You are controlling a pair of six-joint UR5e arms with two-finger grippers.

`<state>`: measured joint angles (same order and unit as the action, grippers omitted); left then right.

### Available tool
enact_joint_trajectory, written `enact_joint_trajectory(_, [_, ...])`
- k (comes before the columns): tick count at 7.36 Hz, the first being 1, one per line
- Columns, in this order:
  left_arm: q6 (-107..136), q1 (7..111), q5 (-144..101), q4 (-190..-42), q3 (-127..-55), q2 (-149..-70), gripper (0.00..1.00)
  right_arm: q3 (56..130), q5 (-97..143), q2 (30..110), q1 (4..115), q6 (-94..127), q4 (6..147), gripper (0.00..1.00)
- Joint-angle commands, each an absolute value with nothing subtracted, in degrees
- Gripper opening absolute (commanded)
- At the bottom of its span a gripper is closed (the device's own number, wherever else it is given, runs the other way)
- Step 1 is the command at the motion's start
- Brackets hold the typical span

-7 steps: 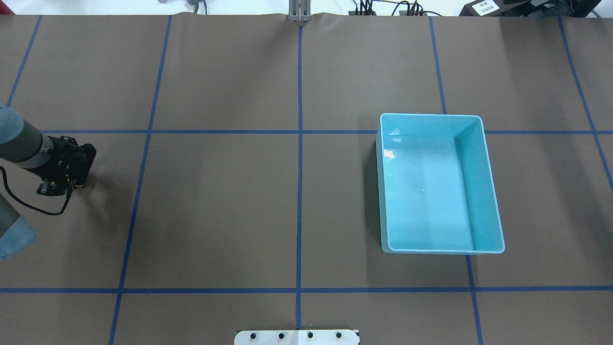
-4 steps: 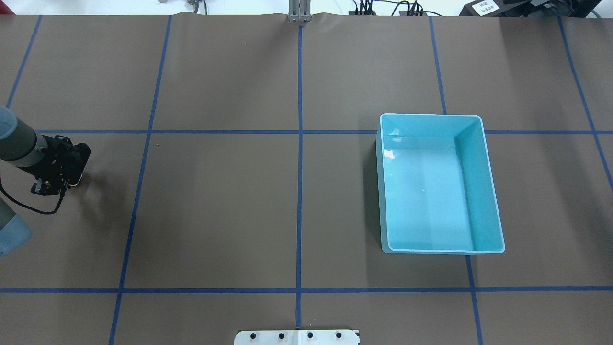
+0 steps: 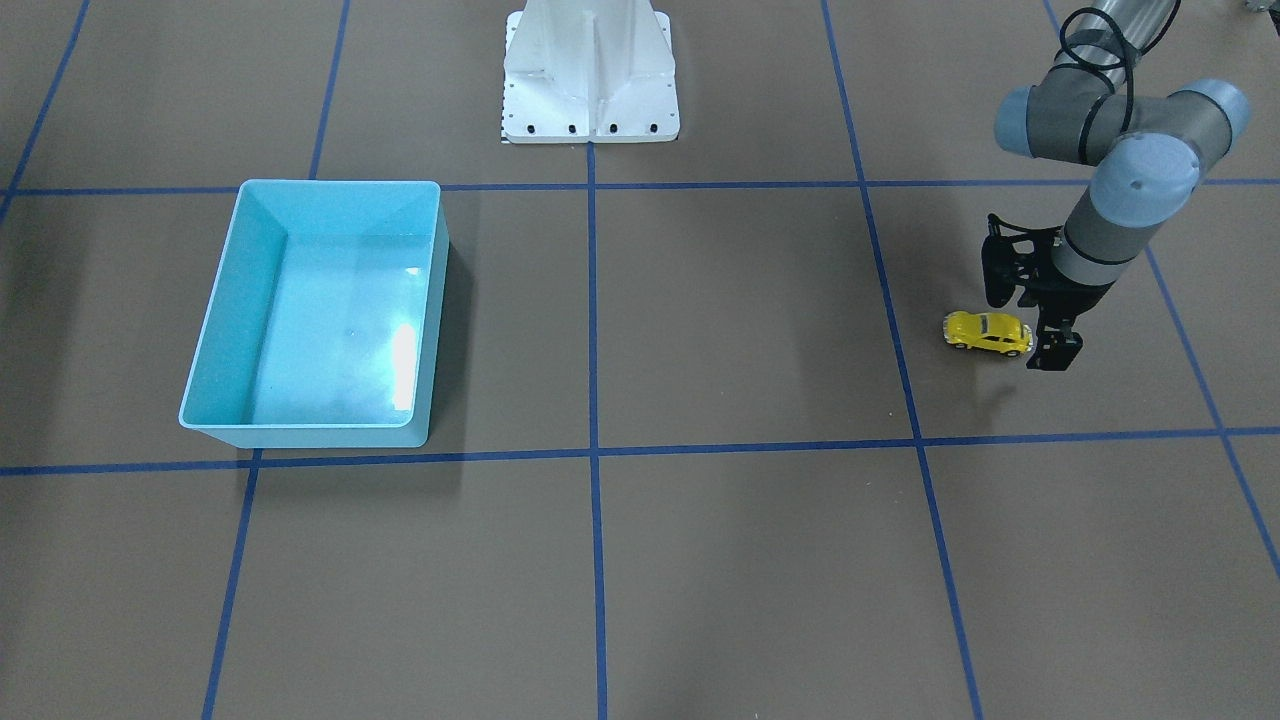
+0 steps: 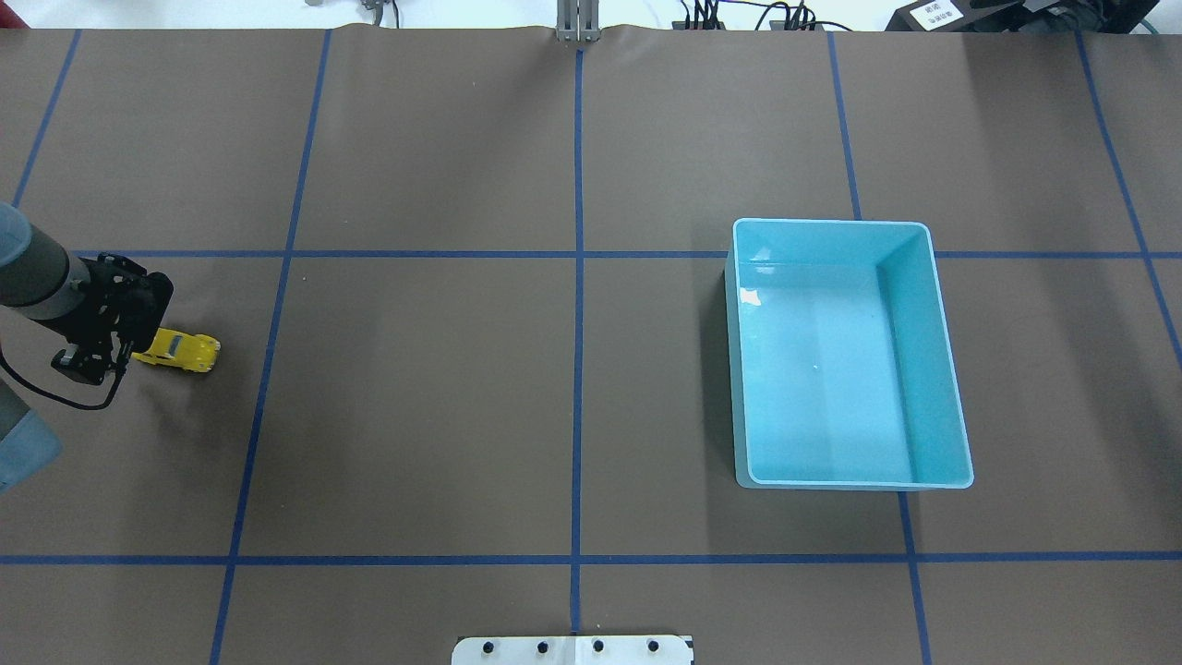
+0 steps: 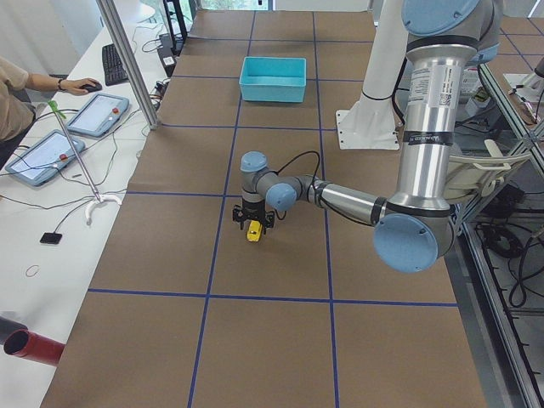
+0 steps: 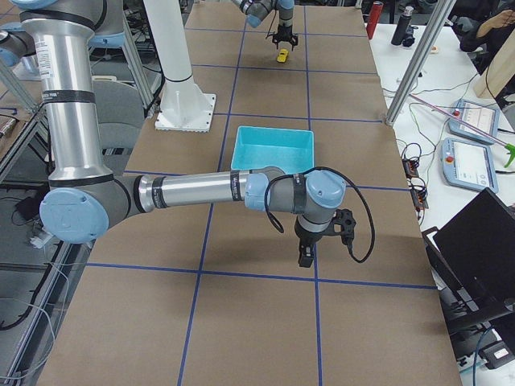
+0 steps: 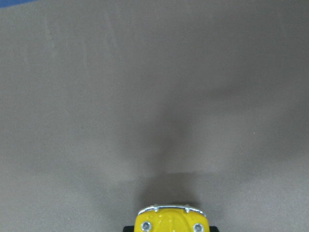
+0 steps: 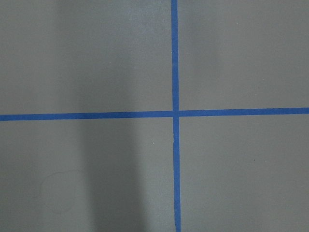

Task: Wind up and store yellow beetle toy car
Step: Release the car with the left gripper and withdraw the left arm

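The yellow beetle toy car stands on the brown table at the far left, nose toward the middle. It also shows in the front view and at the bottom edge of the left wrist view. My left gripper points down over the car's rear end, its fingers spread wide and apart from the car's sides. The light blue bin is empty, right of centre. My right gripper shows only in the exterior right view, high over the table beyond the bin; I cannot tell if it is open or shut.
The white robot base plate sits at the table's robot-side edge. Blue tape lines cross the brown cover. A side table with tablets and a metal pole runs along the far side.
The left gripper drew back to the left with the car hidden beneath it. Now the car has come out to the right of the gripper, toward the table's middle.
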<state>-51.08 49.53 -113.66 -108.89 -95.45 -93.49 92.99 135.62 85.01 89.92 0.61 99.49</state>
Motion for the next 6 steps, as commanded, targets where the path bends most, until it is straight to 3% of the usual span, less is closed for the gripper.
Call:
enact_joint_trajectory(1, [-51.1,50.1,-113.7,-108.9,-95.4,-93.5,1.00,93.0,135.6,85.0,89.9,0.6,99.5,1.00])
enact_joint_trajectory(6, [-44.3,55.4,-113.8,-109.0,-95.4,-93.3,1.00,92.9,135.6,85.0,89.9,0.6,99.5,1.00])
